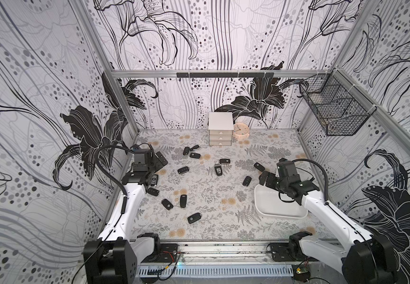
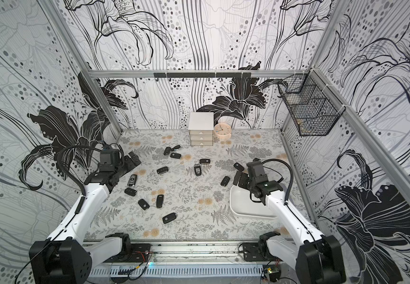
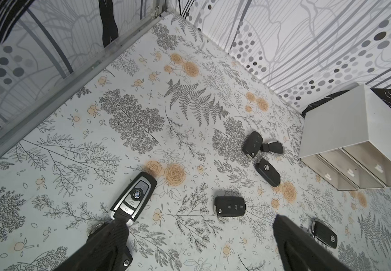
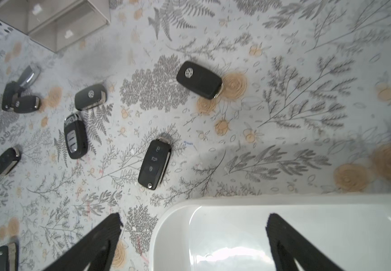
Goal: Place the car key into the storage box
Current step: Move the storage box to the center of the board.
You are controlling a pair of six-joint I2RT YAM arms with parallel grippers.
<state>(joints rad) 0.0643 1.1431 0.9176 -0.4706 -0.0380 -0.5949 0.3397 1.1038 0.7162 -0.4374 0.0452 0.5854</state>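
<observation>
Black car keys (image 1: 194, 217) lay scattered on the bench (image 1: 211, 196), outside the storage box (image 1: 276, 209), which sat at its right beneath the right hand (image 4: 193, 218), jaws spread wide. The left hand (image 3: 199, 223), likewise spread, hung by a BMW-badged key (image 3: 133, 197); a VW-badged key (image 3: 267, 172) lay farther off.

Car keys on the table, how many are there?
13 car keys: three near the drawers, five mid-table, two by the left arm, three at the front. More may hide under the arms.

Lily-patterned walls (image 1: 199, 37), fern-print tabletop (image 1: 211, 196), white mini cabinet (image 1: 220, 129)
</observation>
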